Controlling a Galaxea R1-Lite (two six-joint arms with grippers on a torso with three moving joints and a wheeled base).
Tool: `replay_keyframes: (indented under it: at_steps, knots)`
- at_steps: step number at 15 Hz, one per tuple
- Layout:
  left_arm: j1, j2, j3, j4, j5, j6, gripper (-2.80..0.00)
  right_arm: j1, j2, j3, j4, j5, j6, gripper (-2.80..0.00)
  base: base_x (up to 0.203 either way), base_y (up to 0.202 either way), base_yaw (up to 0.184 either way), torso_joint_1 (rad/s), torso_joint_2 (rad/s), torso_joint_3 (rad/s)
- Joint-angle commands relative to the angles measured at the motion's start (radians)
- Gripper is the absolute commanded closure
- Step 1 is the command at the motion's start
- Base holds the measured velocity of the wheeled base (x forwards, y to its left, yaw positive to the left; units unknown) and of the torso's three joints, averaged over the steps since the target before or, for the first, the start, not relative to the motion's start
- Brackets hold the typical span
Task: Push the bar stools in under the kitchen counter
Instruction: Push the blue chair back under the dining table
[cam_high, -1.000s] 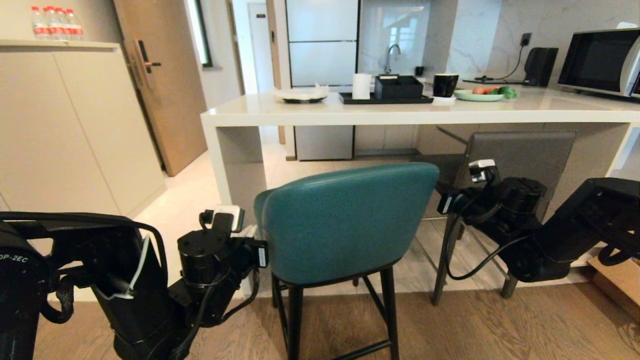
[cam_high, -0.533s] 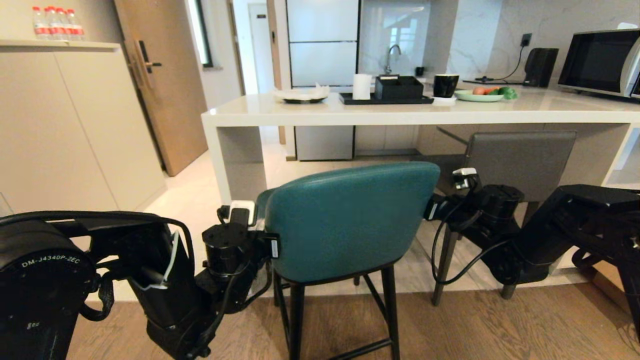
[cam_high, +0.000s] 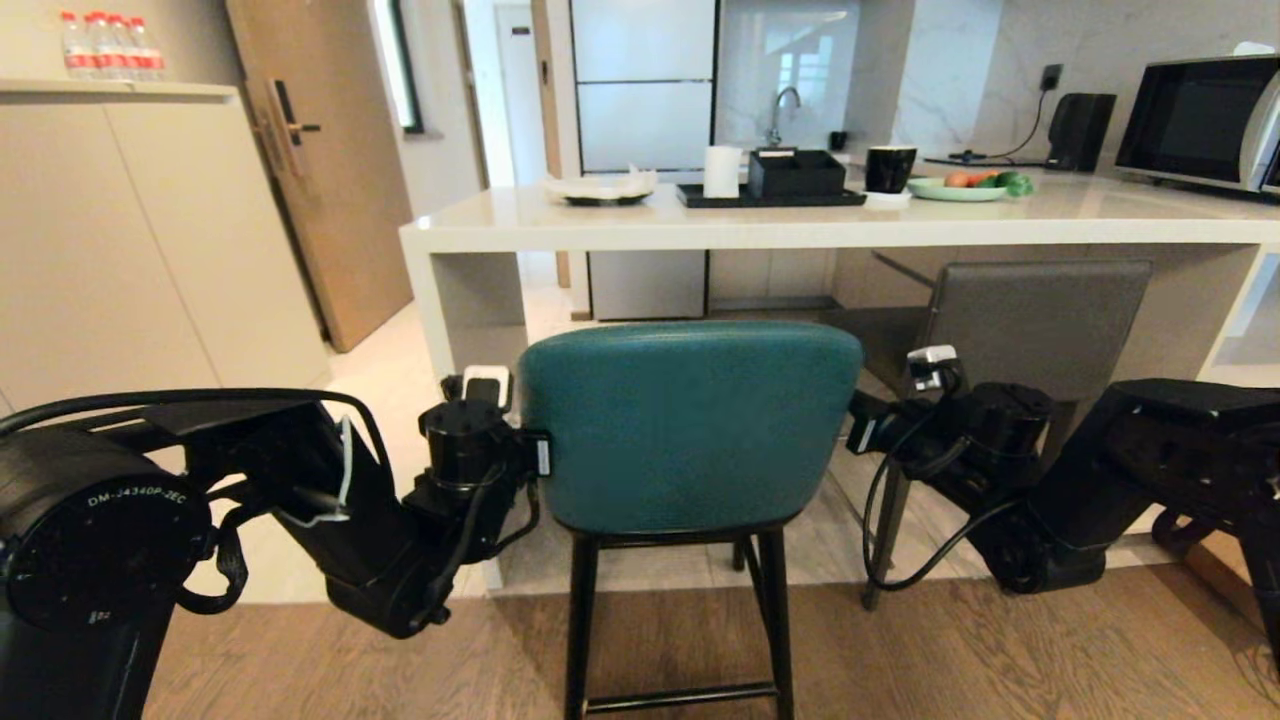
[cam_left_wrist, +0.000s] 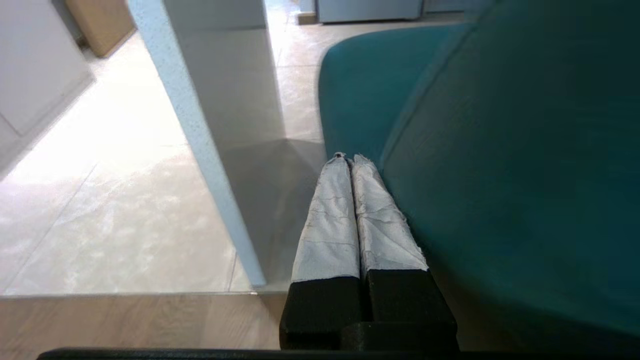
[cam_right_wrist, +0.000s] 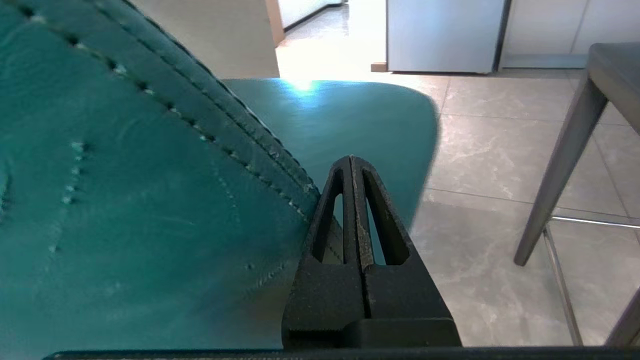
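Note:
The teal bar stool (cam_high: 690, 430) stands just before the kitchen counter (cam_high: 700, 238), its curved back facing me. My left gripper (cam_left_wrist: 348, 157) is shut, its taped fingers lying along the left side of the teal back (cam_left_wrist: 500, 175). On the other side my right gripper (cam_right_wrist: 351, 159) is shut too and rests against the stitched right edge of the back (cam_right_wrist: 150, 175), above the seat. The grey bar stool (cam_high: 1040, 320) stands to the right with its square back just under the counter top, behind my right arm (cam_high: 1010, 440).
The counter's white side panel (cam_high: 440, 320) stands close beside my left wrist (cam_high: 470, 450). A tall beige cabinet (cam_high: 130, 250) with bottles and a wooden door (cam_high: 320, 170) are at the left. A tray (cam_high: 770, 197), a cup, a plate and a microwave (cam_high: 1200, 120) sit on the counter.
The teal stool's back has turned from angled to square toward the counter. My left arm has come forward along its left side; my right gripper has closed in on its right edge.

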Motion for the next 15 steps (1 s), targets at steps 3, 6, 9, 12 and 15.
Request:
replay_keyframes:
  at_steps: [3,6,9,12,15]
  knots:
    - [0.024,0.011,-0.013,-0.015,0.001,-0.002,0.00,0.017,-0.021,0.002,-0.001,0.004,-0.001,0.00,0.000,0.000,0.000,0.000,0.00,0.000]
    - [0.025,-0.004,0.033,-0.021,-0.004,-0.006,0.00,0.015,-0.021,0.004,0.011,-0.045,0.000,0.00,0.000,0.000,0.000,0.000,0.00,0.000]
    - [0.042,-0.025,0.053,-0.022,-0.084,-0.010,0.00,0.016,-0.039,0.033,0.020,-0.221,-0.002,0.00,0.000,0.000,0.000,0.000,0.00,0.000]
    - [0.041,-0.030,0.045,-0.053,-0.126,-0.016,0.00,0.013,-0.105,0.114,0.027,-0.251,0.000,0.00,0.000,0.000,0.000,0.000,0.00,0.000]
    - [0.050,0.004,0.072,-0.217,-0.177,0.002,0.00,0.014,-0.133,0.118,0.059,-0.296,-0.001,0.00,0.000,0.000,0.000,0.000,0.00,0.000]
